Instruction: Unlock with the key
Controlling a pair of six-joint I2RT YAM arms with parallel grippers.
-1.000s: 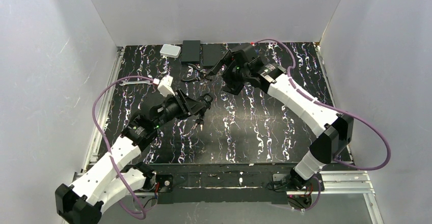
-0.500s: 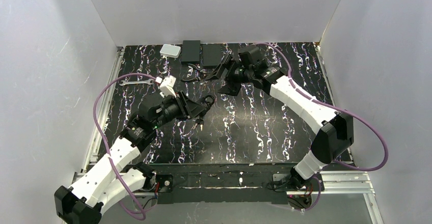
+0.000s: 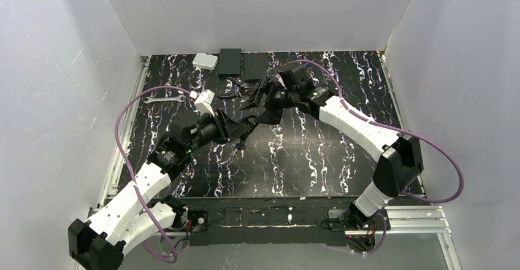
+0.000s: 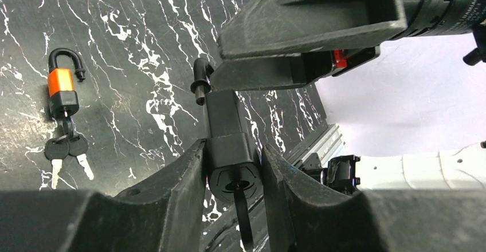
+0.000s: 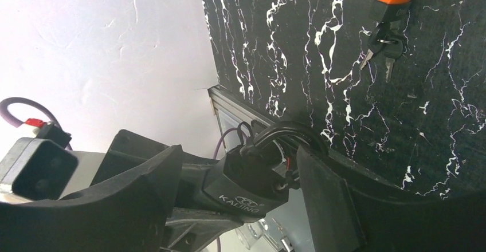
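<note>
Since a second ago the right gripper (image 5: 239, 150) has been brought forward from the back of the table (image 3: 343, 178) to the black padlock (image 4: 223, 111), its jaws now spread either side of the shackle (image 4: 200, 83) end, while the left gripper (image 4: 234, 146) is pinched on the lower body. The key (image 4: 240, 206) appears to be seated in the keyway on the bottom face, between the left fingers (image 4: 172, 183). The flat sides of the body, not the shackle, are best clamped, so that the shackle is left free to spring, and the left hold is best released only afterwards.
</note>
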